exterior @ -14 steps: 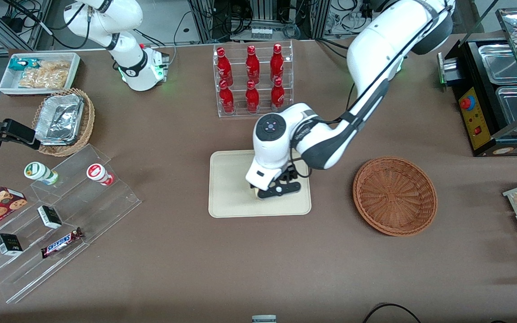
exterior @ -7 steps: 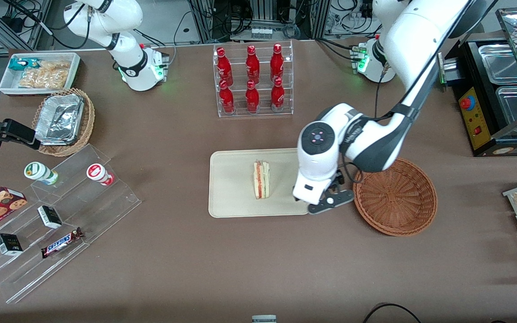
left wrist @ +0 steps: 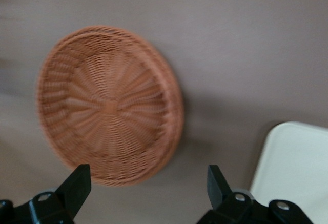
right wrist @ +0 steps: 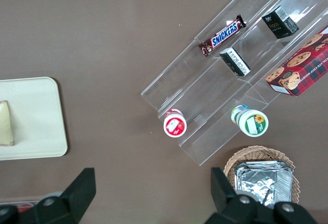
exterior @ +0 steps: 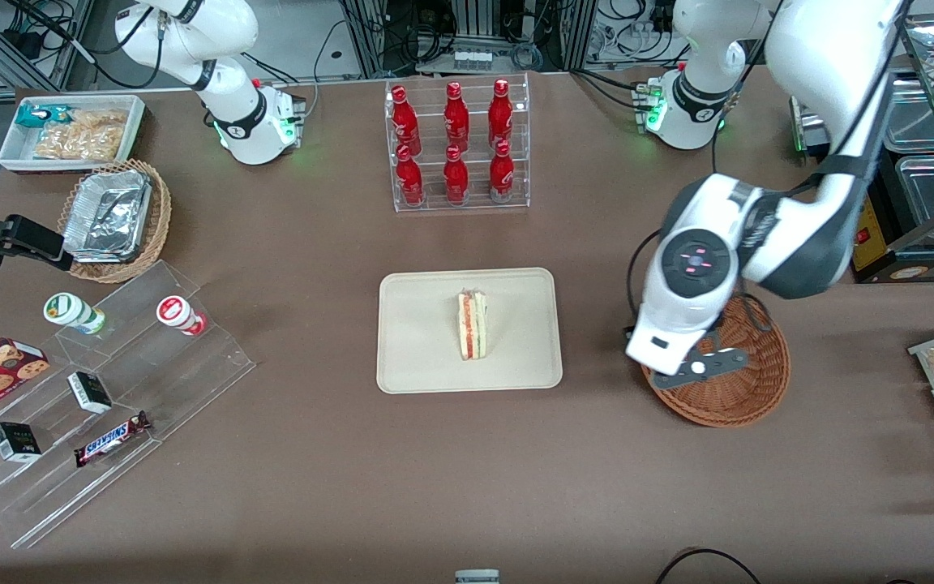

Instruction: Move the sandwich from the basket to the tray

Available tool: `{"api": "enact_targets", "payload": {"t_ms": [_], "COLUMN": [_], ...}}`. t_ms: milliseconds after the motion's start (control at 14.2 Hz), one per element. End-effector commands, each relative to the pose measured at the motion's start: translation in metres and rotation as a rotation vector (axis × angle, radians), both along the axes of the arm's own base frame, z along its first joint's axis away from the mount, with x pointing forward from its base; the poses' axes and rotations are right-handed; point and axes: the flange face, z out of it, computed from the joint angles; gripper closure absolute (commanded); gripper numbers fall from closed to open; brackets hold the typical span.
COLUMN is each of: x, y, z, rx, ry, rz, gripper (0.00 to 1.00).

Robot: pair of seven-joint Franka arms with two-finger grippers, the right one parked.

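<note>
The sandwich [exterior: 473, 325] is lying in the middle of the tray [exterior: 418, 365] on the counter [exterior: 313, 454], so the placing looks done. The pincer [exterior: 692, 367] is hovering spread wide and holding nothing over the basket [exterior: 747, 401], which appears empty.

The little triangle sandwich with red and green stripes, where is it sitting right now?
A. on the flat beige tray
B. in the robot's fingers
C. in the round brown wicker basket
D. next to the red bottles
A: the triangular white-bread sandwich lies on the flat beige tray, while the round reddish-brown wicker basket is empty and the open gripper hovers over it, holding nothing.
</note>
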Motion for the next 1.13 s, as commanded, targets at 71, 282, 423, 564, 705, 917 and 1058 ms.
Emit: {"api": "enact_targets", "payload": {"t_ms": [71, 282, 423, 564, 705, 917, 1058], "x": [-0.004, -0.006, -0.011, -0.015, -0.021, -0.038, -0.052], "y": [0.075, 0.127, 0.143, 0.157, 0.169, 0.176, 0.174], "z": [0.035, 0.059, 0.073, 0.096, 0.113, 0.135, 0.146], "rx": [-0.054, -0.072, -0.078, -0.082, -0.08, -0.056, -0.052], "ry": [0.086, 0.128, 0.14, 0.167, 0.209, 0.232, 0.261], "rz": [-0.074, -0.076, -0.073, -0.077, -0.081, -0.057, -0.045], "gripper": [0.0, 0.0, 0.0, 0.0, 0.0, 0.0, 0.0]}}
